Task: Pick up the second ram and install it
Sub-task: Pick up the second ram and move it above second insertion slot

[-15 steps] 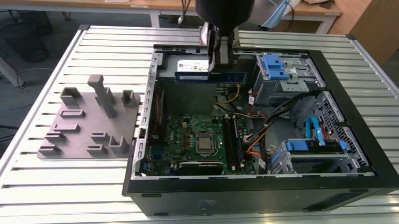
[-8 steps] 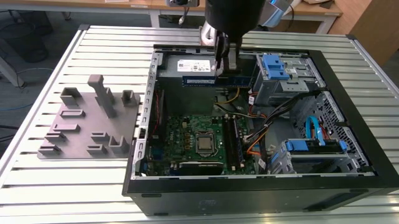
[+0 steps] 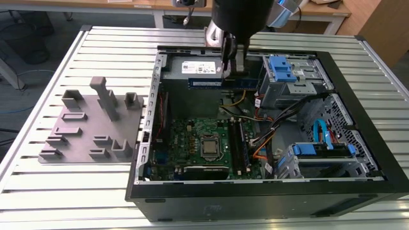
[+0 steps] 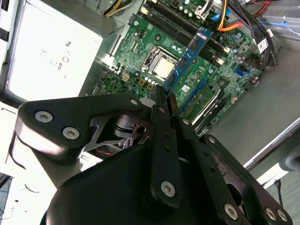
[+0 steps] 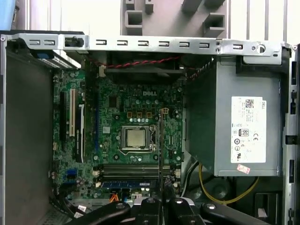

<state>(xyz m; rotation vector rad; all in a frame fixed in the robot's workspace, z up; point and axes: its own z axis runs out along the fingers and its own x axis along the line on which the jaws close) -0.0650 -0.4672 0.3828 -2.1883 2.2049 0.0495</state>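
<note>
At the exterior view's left, the grey plastic block is sitting on the slatted bench, just beside the open computer case and well out of the way.

Moving right, the green motherboard is lying flat in the lower middle of the case. The power supply is sitting above it in the frame.

The pincer is hanging in the upper middle of the exterior view, and it's squeezing closed on the second ram. The stick is riding level, gripped along its upper long edge. I'm guessing that's so the contact edge is pointing down at the slots. It's up in the air near the power supply, not touching the board, so it isn't seated yet.

In the second wrist view the fingers are pinching the blue stick flat on both faces, which should be stopping it from twisting.

In the first wrist view one slot looks like it's already holding another blue stick.

Furthest right, the blue drive bracket and the cable bundle are crowding that side.
</note>
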